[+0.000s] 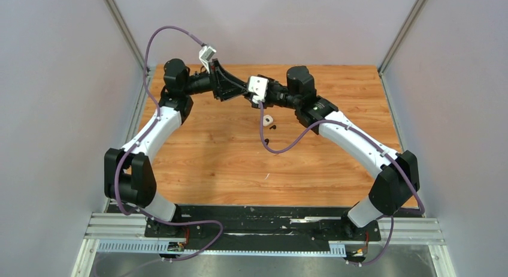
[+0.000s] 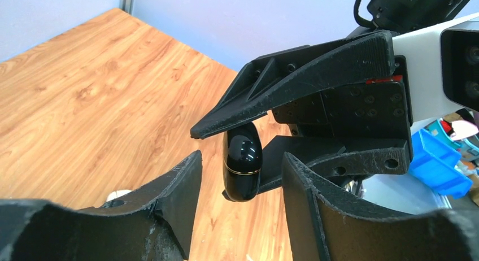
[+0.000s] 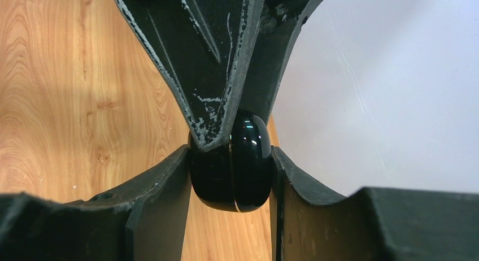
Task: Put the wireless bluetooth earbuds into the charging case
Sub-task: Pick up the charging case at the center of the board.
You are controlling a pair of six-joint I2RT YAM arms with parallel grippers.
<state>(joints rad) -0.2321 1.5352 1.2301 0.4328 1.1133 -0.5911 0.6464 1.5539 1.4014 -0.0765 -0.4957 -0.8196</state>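
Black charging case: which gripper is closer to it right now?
Right. The right gripper is shut on the black charging case; the left gripper faces it, fingers open either side.

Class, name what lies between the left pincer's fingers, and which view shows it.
The black charging case, clamped by the right pincer; the left wrist view shows it.

Glossy black charging case (image 3: pixel 234 162), smooth with a thin metallic seam, against the matt black plastic of the right pincer (image 3: pixel 229 156), its fingers (image 3: pixel 158 199) rough, ridged and scuffed pale at the edges. The tabletop (image 3: pixel 68 103) is wood-grained, lightly satin.
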